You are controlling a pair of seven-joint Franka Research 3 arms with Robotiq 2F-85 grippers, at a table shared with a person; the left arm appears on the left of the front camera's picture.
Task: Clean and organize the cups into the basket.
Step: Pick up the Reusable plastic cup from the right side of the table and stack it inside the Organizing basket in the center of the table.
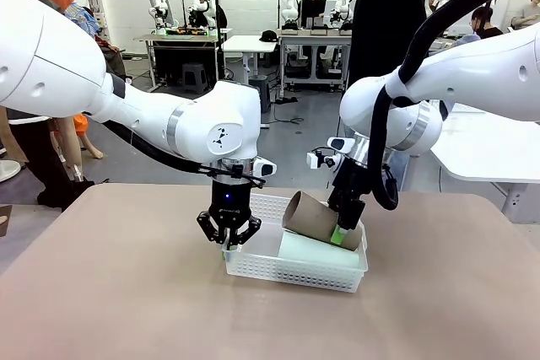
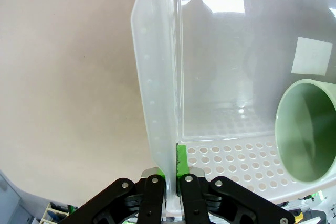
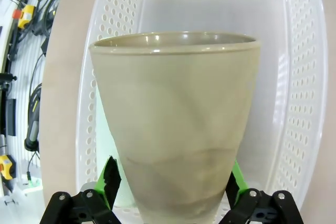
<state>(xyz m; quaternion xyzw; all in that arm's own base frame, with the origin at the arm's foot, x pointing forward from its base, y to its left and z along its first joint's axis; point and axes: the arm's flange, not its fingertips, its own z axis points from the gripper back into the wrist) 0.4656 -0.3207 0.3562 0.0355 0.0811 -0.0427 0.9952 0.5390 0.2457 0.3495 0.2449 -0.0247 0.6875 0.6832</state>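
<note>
Placement step — your left gripper (image 1: 229,244) clamps the white perforated plastic basket (image 1: 287,281), right gripper (image 1: 343,234) spread loose around the brown-tan tapered tumbler (image 3: 173,119) — withdraw that arm straight up

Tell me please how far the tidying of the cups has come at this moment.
Done: a pale mint green tumbler lies in the shallow white perforated plastic basket. In hand: a brown-tan tumbler leans tilted on it, between the right end effector's spread fingers, which seem loose around it; the left end effector is shut on the basket's wall. Left: laying that tumbler flat and withdrawing.
</note>
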